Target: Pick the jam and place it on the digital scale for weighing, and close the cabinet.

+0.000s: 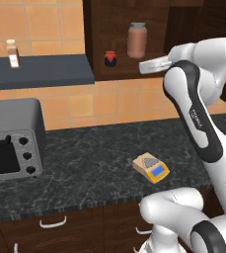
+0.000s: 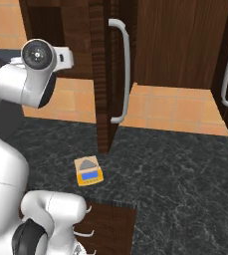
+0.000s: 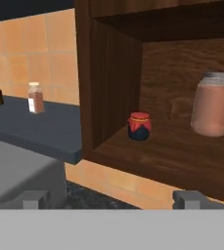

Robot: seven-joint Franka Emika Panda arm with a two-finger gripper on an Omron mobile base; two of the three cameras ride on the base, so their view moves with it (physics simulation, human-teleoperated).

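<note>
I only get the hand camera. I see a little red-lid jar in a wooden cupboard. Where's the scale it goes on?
Observer: The digital scale sits on the dark counter, below the cabinet, with nothing on its plate.
Operator: Is the cupboard door open?
Observer: Yes. In the right base view the door swings out edge-on over the counter, its silver handle facing the camera.
Operator: Is the hand touching the jam?
Observer: No. In the left base view the hand sits to the right of the jam, with a gap between them.
</note>
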